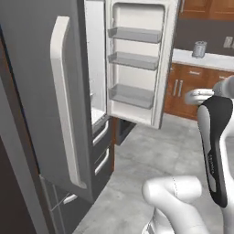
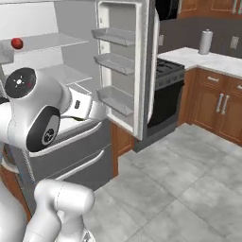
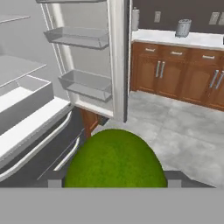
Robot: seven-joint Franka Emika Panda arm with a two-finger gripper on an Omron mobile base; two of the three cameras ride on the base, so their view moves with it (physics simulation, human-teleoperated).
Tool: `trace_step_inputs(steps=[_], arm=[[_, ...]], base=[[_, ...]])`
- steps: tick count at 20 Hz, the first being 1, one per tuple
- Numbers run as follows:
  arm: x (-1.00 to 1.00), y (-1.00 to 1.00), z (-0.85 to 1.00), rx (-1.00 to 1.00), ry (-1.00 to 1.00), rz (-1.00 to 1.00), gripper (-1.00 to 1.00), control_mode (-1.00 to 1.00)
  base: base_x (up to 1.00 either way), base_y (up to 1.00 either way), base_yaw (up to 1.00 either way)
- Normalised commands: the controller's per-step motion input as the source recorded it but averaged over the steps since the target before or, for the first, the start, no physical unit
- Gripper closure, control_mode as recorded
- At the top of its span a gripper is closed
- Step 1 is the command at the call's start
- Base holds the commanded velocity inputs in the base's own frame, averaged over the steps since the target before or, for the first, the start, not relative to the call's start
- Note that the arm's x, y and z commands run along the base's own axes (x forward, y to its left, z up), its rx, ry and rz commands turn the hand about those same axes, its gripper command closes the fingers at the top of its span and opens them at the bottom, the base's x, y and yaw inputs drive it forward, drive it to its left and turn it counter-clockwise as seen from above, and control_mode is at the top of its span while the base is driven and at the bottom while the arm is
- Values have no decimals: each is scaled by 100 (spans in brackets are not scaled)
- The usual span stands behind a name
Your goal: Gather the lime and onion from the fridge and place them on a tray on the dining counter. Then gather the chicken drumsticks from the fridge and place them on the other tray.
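Open floor (image 2: 189, 189) beside fridge door (image 2: 125, 61)

So everything's laid out around the fridge (image 2: 71, 94). Its right door (image 2: 127, 66) hangs open with three bins stacked inside it. The onion (image 2: 17, 43) is on an upper shelf inside, toward the left. Two drawers sit below the open compartment. A stove (image 2: 165, 94) is just beside the fridge on its right, and the wall counter (image 2: 208, 61) runs further right past that, with a canister (image 2: 205, 42) on top. The lime (image 3: 114, 159) is out in front of the fridge drawers, between the fingertips.
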Motion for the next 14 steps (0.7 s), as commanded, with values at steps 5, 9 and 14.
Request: trace_step_inputs(steps=[5, 9, 14], arm=[[0, 0, 0, 0, 0, 0, 100, 100], [0, 0, 0, 0, 0, 0, 100, 100], [0, 0, 0, 0, 0, 0, 100, 100]], base=[[-43, 48, -51], [-48, 44, -50], [-52, 43, -48]])
